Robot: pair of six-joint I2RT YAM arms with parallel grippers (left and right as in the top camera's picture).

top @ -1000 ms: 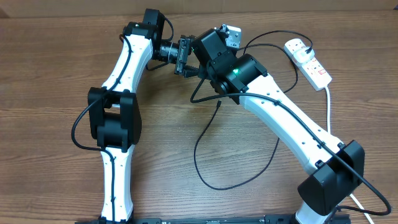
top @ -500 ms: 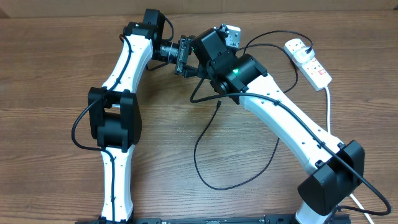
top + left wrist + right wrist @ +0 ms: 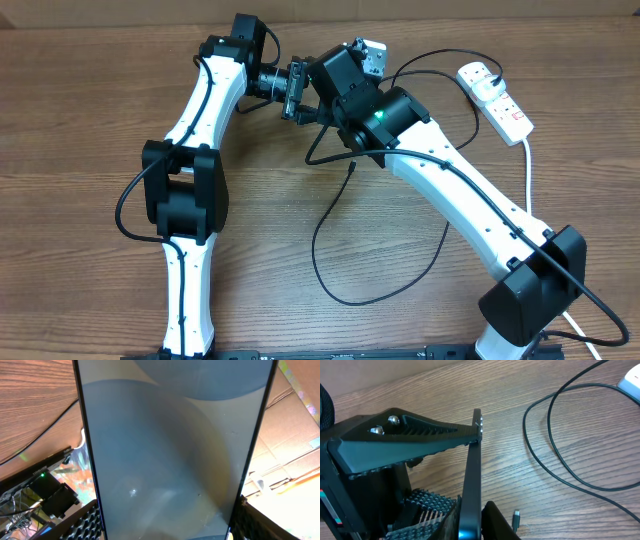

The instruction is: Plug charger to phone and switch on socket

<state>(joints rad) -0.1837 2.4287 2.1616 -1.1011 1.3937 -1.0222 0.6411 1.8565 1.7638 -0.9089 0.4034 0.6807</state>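
The phone (image 3: 170, 450) fills the left wrist view, a dim grey-blue screen with black edges. My left gripper (image 3: 165, 522) is shut across its width, with ridged pads (image 3: 82, 520) against both long edges. In the right wrist view the phone (image 3: 472, 470) shows edge-on, pinched across its thickness by my right gripper (image 3: 470, 522). Both grippers (image 3: 305, 92) meet above the table's far middle, hiding the phone from overhead. The charger's connector tip (image 3: 516, 519) lies free on the wood, also visible from overhead (image 3: 352, 168). Its cable (image 3: 330, 270) loops toward the white socket (image 3: 495, 98).
The black cable (image 3: 555, 455) curves over the wood to the right of the phone. The socket's thick white cord (image 3: 528, 170) runs down the right side. Cardboard boxes (image 3: 295, 435) and dark equipment (image 3: 45, 495) lie beyond the table.
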